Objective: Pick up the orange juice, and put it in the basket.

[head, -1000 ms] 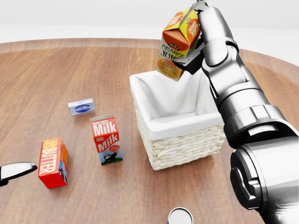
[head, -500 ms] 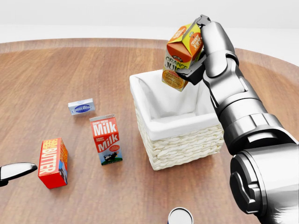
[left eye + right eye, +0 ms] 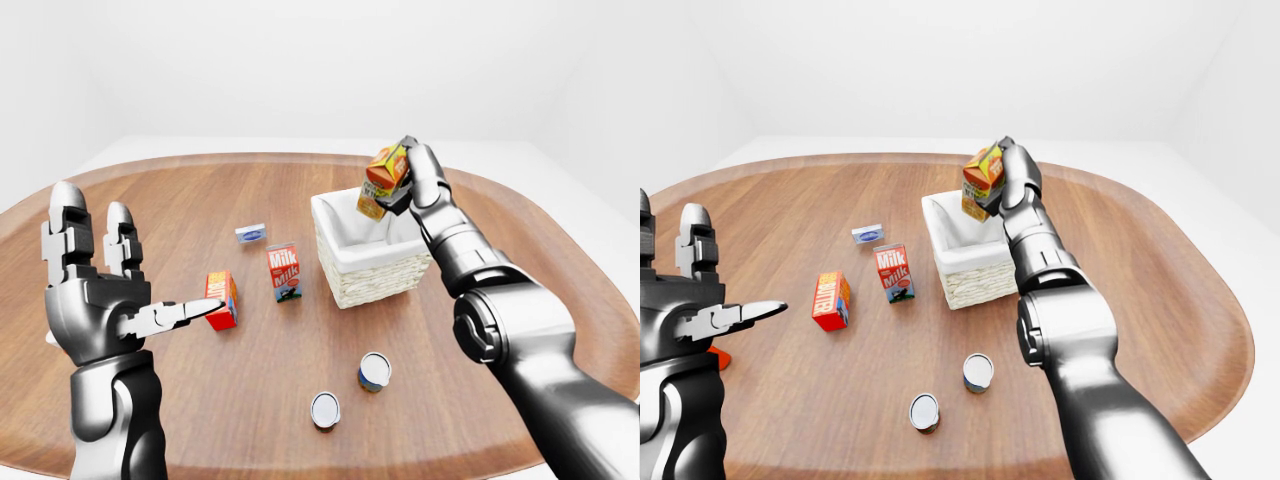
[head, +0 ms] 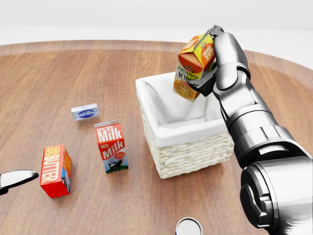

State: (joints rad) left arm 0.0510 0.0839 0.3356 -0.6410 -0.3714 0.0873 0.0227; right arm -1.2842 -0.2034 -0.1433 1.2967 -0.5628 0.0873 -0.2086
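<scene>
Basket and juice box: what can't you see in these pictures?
- The basket's inside bottom: its near wall hides it in every view.
- The orange juice's far side: the right hand wraps it.
- Tins: head view's bottom edge cuts one off; labels too small.
- Small blue box: lettering too small.
- Left hand: head view shows only a fingertip.

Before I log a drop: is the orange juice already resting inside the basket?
No, the right hand grips the orange juice in the air above the basket.
</scene>
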